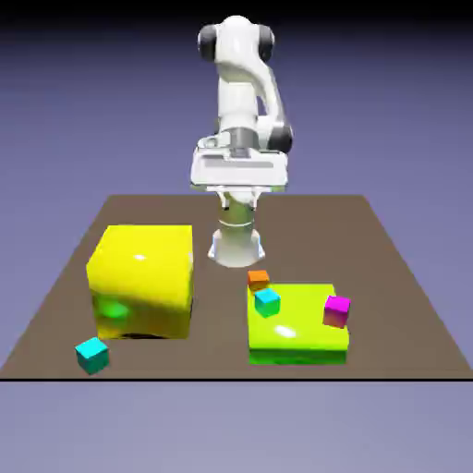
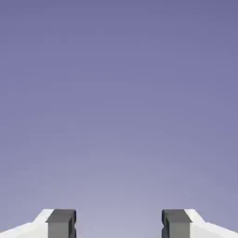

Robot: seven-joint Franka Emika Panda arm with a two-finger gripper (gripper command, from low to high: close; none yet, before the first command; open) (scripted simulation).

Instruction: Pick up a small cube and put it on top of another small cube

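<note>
I count two small teal cubes: one (image 1: 91,354) on the table (image 1: 388,277) by the big yellow block (image 1: 141,280), one (image 1: 267,301) on the lime slab (image 1: 297,337). One orange cube (image 1: 258,277), one magenta cube (image 1: 337,310). Gripper (image 2: 119,225) jaws apart, nothing between them, only backdrop ahead.

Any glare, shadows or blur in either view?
Exterior view: white specular glare on the big yellow block and the lime slab, a greenish patch low on the block, no clear cast shadows on the table, slightly soft edges. Hand view: only flat blue-violet backdrop, fingers sharp, nothing between them.
</note>
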